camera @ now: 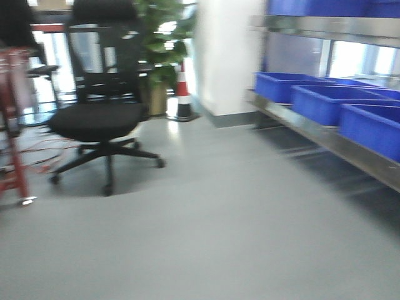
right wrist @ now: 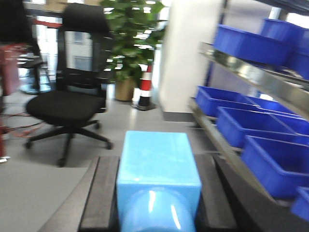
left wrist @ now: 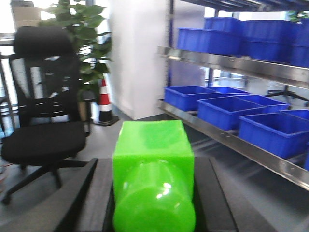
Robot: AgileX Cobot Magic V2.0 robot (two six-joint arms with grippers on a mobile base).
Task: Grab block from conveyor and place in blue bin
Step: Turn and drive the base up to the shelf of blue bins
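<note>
My left gripper (left wrist: 153,193) is shut on a bright green block (left wrist: 153,159) that fills the gap between its dark fingers (left wrist: 94,193). A light blue block (right wrist: 158,169) sits clamped in my right gripper (right wrist: 158,193), whose dark fingers (right wrist: 104,193) press its two sides. Blue bins (camera: 325,100) stand in a row on a steel shelf (camera: 325,134) at the right; the same bins show in the left wrist view (left wrist: 227,108) and the right wrist view (right wrist: 260,125). The conveyor is out of view. Neither gripper shows in the front view.
A black office chair (camera: 100,119) stands on the grey floor at the left. Behind it are a potted plant (camera: 164,44) and a red-and-white traffic cone (camera: 183,94) beside a white pillar (camera: 222,56). A red frame (camera: 12,125) is at the far left.
</note>
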